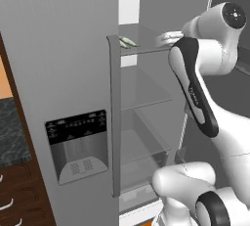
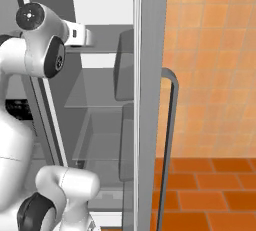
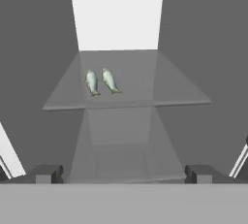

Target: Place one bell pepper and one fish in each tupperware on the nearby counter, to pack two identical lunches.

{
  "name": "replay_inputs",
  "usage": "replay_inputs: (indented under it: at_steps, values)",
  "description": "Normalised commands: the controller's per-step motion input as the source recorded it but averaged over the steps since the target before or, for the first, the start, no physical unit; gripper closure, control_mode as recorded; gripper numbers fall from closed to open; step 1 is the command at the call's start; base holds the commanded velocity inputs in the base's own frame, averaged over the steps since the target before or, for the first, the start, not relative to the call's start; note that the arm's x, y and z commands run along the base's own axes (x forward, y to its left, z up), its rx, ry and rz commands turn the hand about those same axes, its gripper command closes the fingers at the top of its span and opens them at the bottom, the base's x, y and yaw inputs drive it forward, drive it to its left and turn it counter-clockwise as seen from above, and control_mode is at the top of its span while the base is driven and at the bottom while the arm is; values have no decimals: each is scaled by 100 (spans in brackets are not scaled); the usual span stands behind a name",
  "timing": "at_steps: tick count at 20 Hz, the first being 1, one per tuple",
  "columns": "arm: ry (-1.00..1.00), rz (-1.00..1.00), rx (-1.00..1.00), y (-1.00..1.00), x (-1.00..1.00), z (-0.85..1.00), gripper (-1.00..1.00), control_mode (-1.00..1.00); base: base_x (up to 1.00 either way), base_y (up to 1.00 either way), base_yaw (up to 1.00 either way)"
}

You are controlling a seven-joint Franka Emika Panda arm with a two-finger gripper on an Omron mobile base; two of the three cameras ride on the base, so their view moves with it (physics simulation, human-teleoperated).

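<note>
Your tool (image 3: pixel 123 173) stands wide open and holds nothing; in the hand view its two dark tips sit far apart at the bottom, aimed into the open fridge. Ahead of it, two fish (image 3: pixel 101 81) lie side by side, just apart from each other, on the left part of a glass shelf (image 3: pixel 179 89), well beyond the tips. In the left base view you can make out a fish (image 1: pixel 128 41) on the upper shelf just behind the edge of the fridge door (image 1: pixel 58 73), with the arm (image 1: pixel 195 88) reaching in at that level.

As far as you can judge, the task is at its very start: no fish is picked, and no pepper or tub can be seen from here, so both lunches are left to pack. A corner of the dark countertop (image 1: pixel 12 132) shows at the far left, past the door with its dispenser panel (image 1: pixel 77 144).

Nothing lies between tool and fish. Mind the shelf's front edge and the fridge walls on either side, and note the fish lie close enough together that closing on one may nudge the other.
</note>
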Motion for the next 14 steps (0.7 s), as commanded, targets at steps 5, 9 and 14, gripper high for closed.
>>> replay_inputs:
  at_steps: [5,9,14]
  values:
    - [4,1,1,7,100,-33,-100,-100,0,0,0]
    - [-1,11,0,42,96,-37,-100,-100,0,0,0]
    - [1,16,0,20,95,-9,-100,-100,0,0,0]
